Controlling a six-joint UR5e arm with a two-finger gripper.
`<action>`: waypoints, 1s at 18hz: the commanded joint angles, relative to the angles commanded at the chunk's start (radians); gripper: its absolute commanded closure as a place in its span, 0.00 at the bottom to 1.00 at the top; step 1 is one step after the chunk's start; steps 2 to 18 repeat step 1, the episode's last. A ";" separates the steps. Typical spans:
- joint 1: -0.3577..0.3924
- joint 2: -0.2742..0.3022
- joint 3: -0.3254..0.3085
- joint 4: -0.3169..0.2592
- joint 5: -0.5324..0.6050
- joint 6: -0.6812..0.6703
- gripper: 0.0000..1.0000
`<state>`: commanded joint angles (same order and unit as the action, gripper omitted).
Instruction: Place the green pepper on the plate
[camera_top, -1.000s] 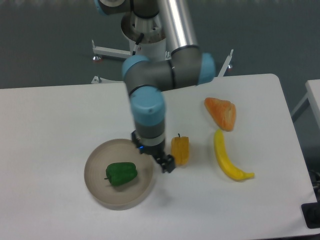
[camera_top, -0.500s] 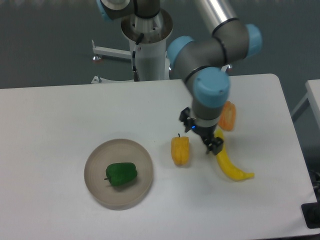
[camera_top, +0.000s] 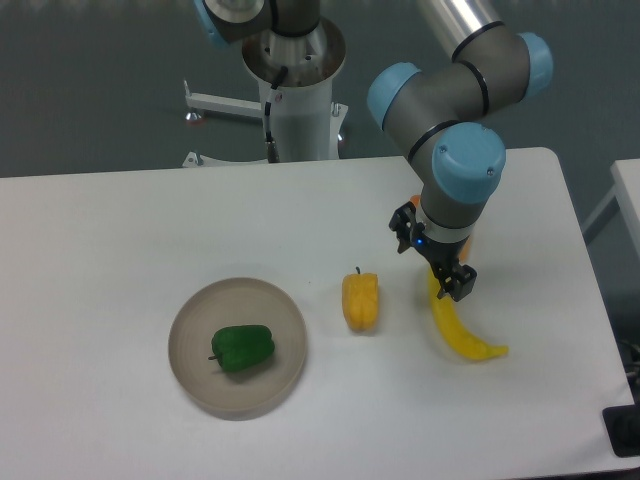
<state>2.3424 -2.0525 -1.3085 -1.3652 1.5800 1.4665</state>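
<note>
The green pepper (camera_top: 242, 348) is lying on its side inside the plate (camera_top: 190, 312), suggesting the placing is done, while the gripper (camera_top: 452, 283) is hanging over the banana (camera_top: 458, 328), holding nothing; its jaw spacing is unclear

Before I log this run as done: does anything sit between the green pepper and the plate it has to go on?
Nothing visible does. The green pepper already lies inside the plate, near its middle. The yellow pepper stands apart to the right of the plate, and the gripper hangs over the banana, well clear.
</note>
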 joint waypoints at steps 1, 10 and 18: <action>0.005 0.002 -0.003 -0.002 -0.002 0.000 0.00; 0.005 0.002 -0.003 -0.002 -0.002 0.000 0.00; 0.005 0.002 -0.003 -0.002 -0.002 0.000 0.00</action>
